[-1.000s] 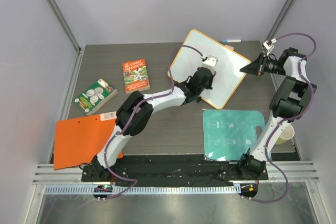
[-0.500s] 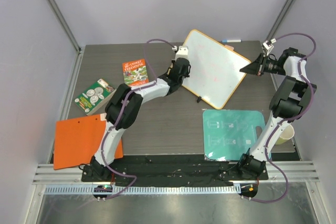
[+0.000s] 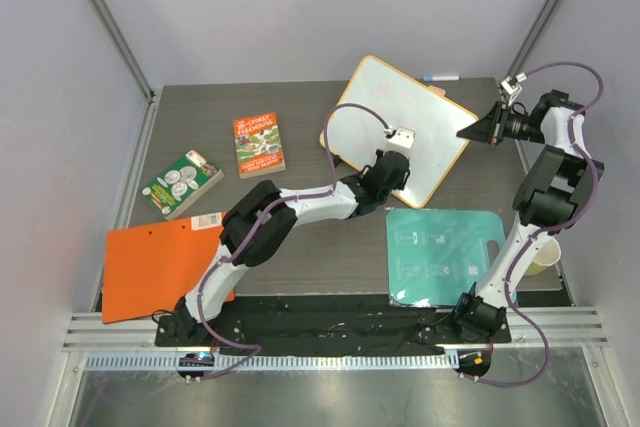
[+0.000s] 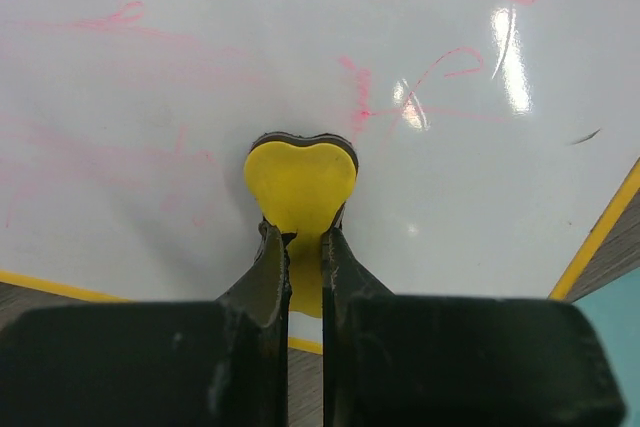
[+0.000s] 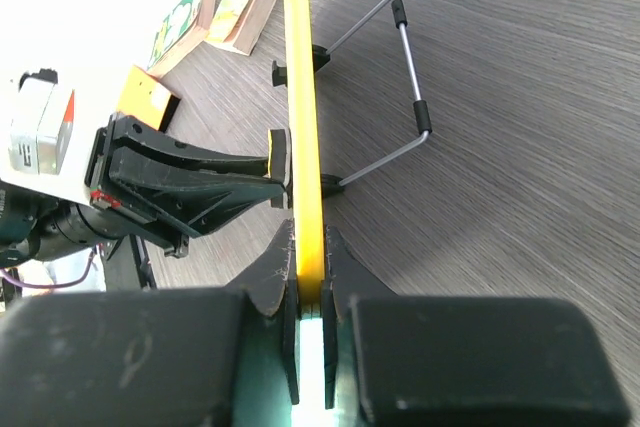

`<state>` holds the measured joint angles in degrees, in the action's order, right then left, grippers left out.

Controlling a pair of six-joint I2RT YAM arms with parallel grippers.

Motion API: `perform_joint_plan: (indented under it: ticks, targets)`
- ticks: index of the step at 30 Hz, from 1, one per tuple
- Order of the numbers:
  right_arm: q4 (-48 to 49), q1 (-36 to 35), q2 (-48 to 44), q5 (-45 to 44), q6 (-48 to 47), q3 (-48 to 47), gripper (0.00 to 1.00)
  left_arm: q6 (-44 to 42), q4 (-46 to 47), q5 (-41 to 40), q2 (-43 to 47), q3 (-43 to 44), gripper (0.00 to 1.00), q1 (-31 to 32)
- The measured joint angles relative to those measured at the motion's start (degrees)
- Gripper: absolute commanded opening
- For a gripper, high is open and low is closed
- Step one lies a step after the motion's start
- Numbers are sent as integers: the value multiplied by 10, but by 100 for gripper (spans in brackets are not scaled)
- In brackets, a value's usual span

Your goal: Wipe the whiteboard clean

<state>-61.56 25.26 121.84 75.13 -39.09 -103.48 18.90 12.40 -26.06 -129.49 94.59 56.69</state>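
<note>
- The whiteboard (image 3: 415, 112), white with a thin yellow rim, stands propped on the far right part of the dark surface (image 3: 300, 237), held up behind by a wire stand (image 5: 405, 77).
- Smeared pink marks (image 4: 400, 97) cross the board's face.
- The left end effector (image 4: 302, 237) is closed tight on a yellow heart-shaped eraser (image 4: 300, 177), whose pad is pressed flat against the board near its lower edge.
- The right end effector (image 5: 308, 242) is clamped onto the board's yellow rim at the right corner.
- A paper cup (image 3: 543, 255) stands at the right edge of the surface, partly hidden by the right arm; its contents cannot be seen.
- A teal mat (image 3: 445, 255) lies in front of the board.
- Two books (image 3: 259, 144) and an orange folder (image 3: 150, 272) lie to the left.
</note>
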Motion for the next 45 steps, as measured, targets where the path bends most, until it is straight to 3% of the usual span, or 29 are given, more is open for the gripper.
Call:
perform_joint_plan:
  ticks: [8, 14, 20, 25, 36, 45]
  targets:
    - [5, -1, -1, 1, 1, 3, 1, 40, -38, 36, 8, 15, 0, -40]
    - [2, -1, -1, 0, 2, 3, 1, 63, -48, 4, 18, 15, 0, -135]
    - [-4, -1, -1, 0, 1, 4, 1, 66, -84, -17, 1, 43, 0, -188]
    - [-8, -1, -1, -1, 0, 4, 1, 46, -74, -30, -2, 40, 0, -163]
    - [-10, 0, -2, -3, -5, 4, 1, 38, -56, -39, 7, 8, 0, -32]
    - [-13, -2, -4, -4, -9, 4, 1, 86, -65, -27, 15, 8, 0, -105]
